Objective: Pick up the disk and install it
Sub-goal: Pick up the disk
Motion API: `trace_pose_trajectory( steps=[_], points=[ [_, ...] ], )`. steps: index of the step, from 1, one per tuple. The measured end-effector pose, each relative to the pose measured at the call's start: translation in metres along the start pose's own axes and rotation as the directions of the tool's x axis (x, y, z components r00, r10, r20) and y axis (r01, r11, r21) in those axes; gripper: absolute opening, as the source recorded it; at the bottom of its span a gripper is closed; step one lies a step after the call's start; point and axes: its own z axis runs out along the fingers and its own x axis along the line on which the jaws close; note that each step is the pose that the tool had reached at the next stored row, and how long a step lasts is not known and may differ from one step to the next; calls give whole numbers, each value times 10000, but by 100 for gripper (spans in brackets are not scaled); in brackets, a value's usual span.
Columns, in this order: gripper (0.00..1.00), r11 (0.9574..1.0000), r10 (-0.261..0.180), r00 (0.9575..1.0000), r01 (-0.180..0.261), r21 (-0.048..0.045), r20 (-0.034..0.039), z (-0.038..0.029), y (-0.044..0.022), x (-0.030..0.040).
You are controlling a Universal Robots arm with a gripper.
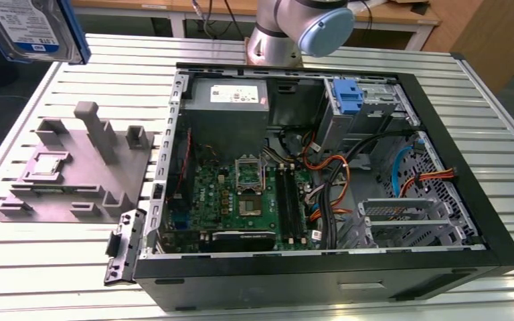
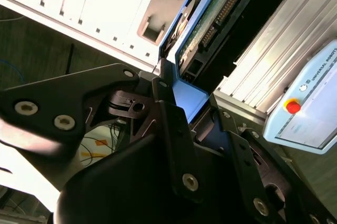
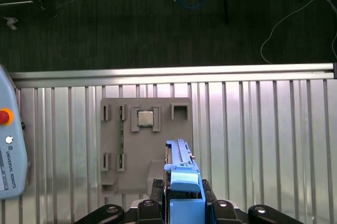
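Status: end effector (image 3: 182, 192) pinches the disk (image 3: 179, 155) by its two flat faces, one finger (image 3: 156, 188) on each side, so the drive hangs edge-on with the blue carrier frame toward the wrist. The second wrist view shows the green circuit-board side of the drive and the blue frame seated deep between the fingers; the grip looks firm, with no gap visible. In the exterior view the disk sits high off the desk (image 1: 61, 267), at about 10 o'clock from the open computer case (image 1: 328, 267) and well apart from it, label face toward the camera. Judgement: that height keeps it clear of the tall posts of the grey fixture block (image 1: 78, 167), which lies directly beneath it at 9 o'clock of the case. The small square chip (image 3: 146, 119) rests in its pocket on the block, untouched. Inside the case, a bare blue bracket (image 1: 351, 100) stands in the drive bay at roughly 1 o'clock. Pick-up appears done; install not yet done, as the disk is outside the case. A teach pendant (image 2: 308, 103) lies on the desk beside the block.
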Motion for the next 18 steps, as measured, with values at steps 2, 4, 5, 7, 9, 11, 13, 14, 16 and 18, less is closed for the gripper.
trace_pose_trajectory(
  steps=[2,4,5,7,9,11,13,14,16,18],
  points=[
    [36,10000,0,10000,0,-1,0,0,-12,-1],
    [36,10000,0,10000,0,0,0,0,-23,-1],
    [36,10000,0,10000,0,0,0,1,-27,-1],
    [36,10000,0,10000,0,0,0,0,-37,-2],
    [36,10000,0,10000,0,0,0,1,-45,-2],
    [36,10000,0,10000,0,0,1,1,-51,-2],
    [36,10000,1,10000,-1,-1,0,0,-56,-3],
    [36,10000,0,10000,0,-1,0,0,-57,-3],
    [36,10000,0,10000,0,0,0,0,-62,-3],
    [36,10000,0,10000,0,-1,0,0,-68,-3]
  ],
)
